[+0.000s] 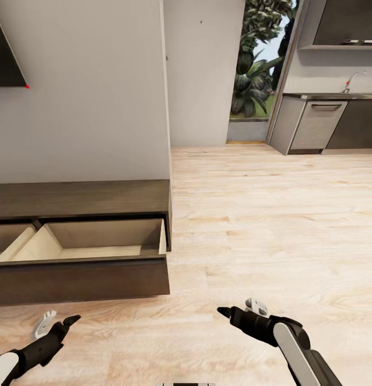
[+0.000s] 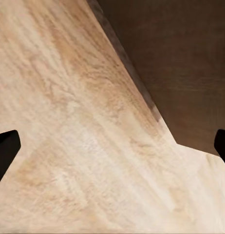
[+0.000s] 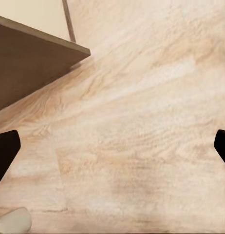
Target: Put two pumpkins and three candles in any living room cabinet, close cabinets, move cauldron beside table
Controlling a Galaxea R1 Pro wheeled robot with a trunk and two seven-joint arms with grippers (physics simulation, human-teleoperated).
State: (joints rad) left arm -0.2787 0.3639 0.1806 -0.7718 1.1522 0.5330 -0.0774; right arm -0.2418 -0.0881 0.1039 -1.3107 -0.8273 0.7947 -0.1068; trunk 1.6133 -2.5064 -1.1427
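cabinet: long low dark-brown unit sitting against the wall at the left of the head view, just ahead of the left arm.
drawer: standing pulled out, pale beige lining showing, looking empty in the part that is visible; a second compartment to its left is running off the picture edge.
drawer front: wide, flat, no handle. judging it stiff and fairly heavy to slide, smooth-faced so fingers are likely slipping on it; best pushed flat on the middle of the face to close, or hooked over the top edge.
pumpkins, candles, cauldron: not locating any here, so the handling guess comes from the task words alone (small things, probably light and rigid, the round ones prone to rolling).
left gripper: hovering low over the wooden floor, just in front of the drawer front, holding nothing.
left fingers: standing wide apart in the left wrist view, with bare floor and the dark cabinet face between them.
left arm pose: forearm coming in from the lower left corner, gripper angling forward and inward toward the cabinet.
right gripper: hanging over open floor, well apart from the cabinet corner, holding nothing.
right fingers: spread wide in the right wrist view, nothing between them but floorboards.
right arm pose: elbow bent, forearm rising from the lower right, gripper pointing left toward the cabinet.
kitchen cabinets: grey units far off at the right, not the task's.
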